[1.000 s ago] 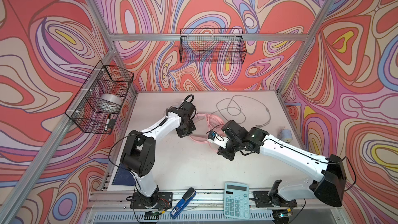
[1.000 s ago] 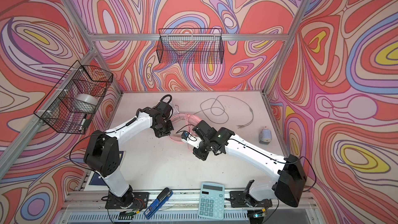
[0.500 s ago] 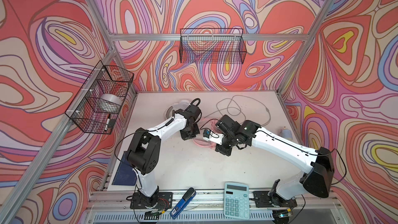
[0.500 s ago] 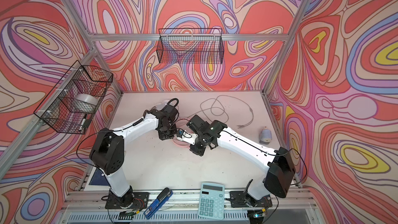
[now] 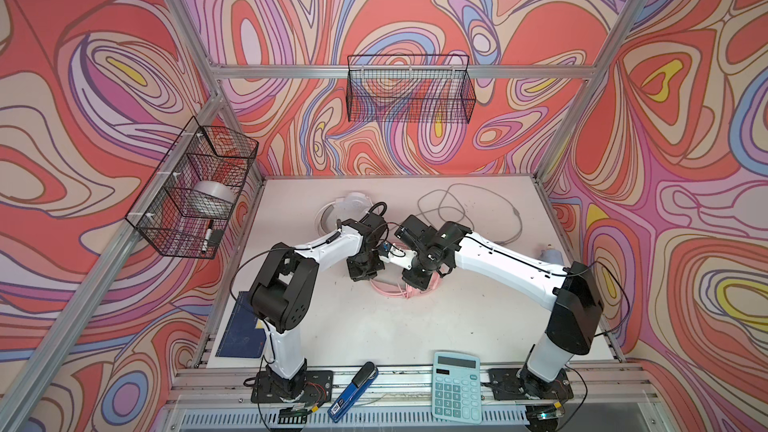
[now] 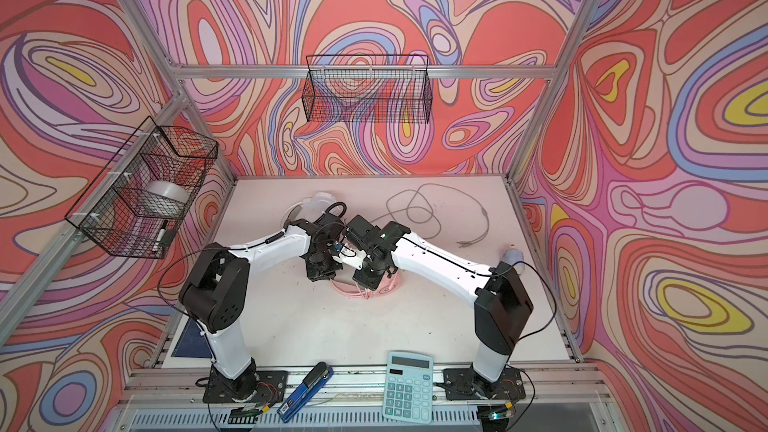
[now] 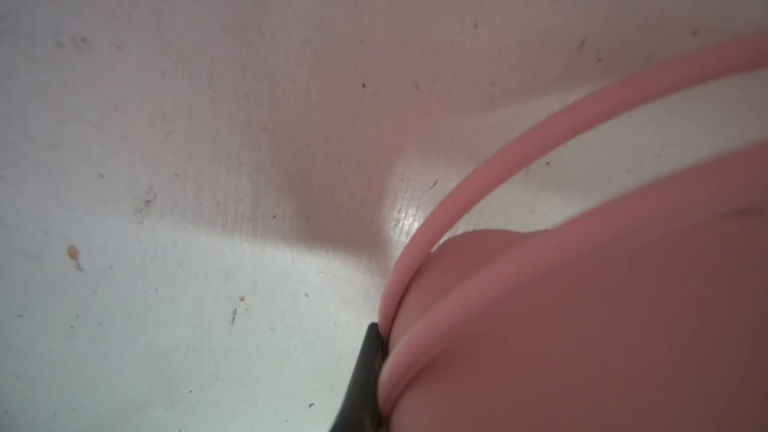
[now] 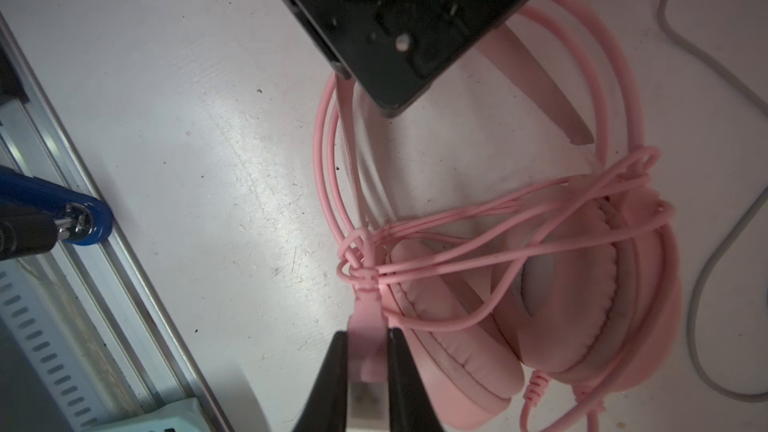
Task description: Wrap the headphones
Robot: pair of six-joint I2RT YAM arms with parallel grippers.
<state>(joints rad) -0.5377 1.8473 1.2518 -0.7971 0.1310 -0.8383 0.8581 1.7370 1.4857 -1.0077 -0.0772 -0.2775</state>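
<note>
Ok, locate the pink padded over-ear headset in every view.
Top views: pink padded over-ear headset mid-table under both arms.
Left wrist: blurred close-up.
Right wrist: ahead of right end effector, which pinches its plug.
Shared landmark: blue stapler, not in left wrist.

1. Left arm [image 5: 324, 249] and right arm [image 5: 498, 268] are the same build: smooth white shells between chunky black joint blocks.
2. Thin black cables [image 5: 239, 270] loop loose off both and run along the white links.
3. Left shoulder block [image 5: 291, 313] has a row of little round holes.
4. Black base plates [image 5: 291, 382], red and yellow wires poking out.
5. Tiny green light [image 5: 446, 236] near the right wrist.
6. Right gripper [image 8: 365, 331] fingers [image 8: 332, 371]: black tapered wedges.
</note>
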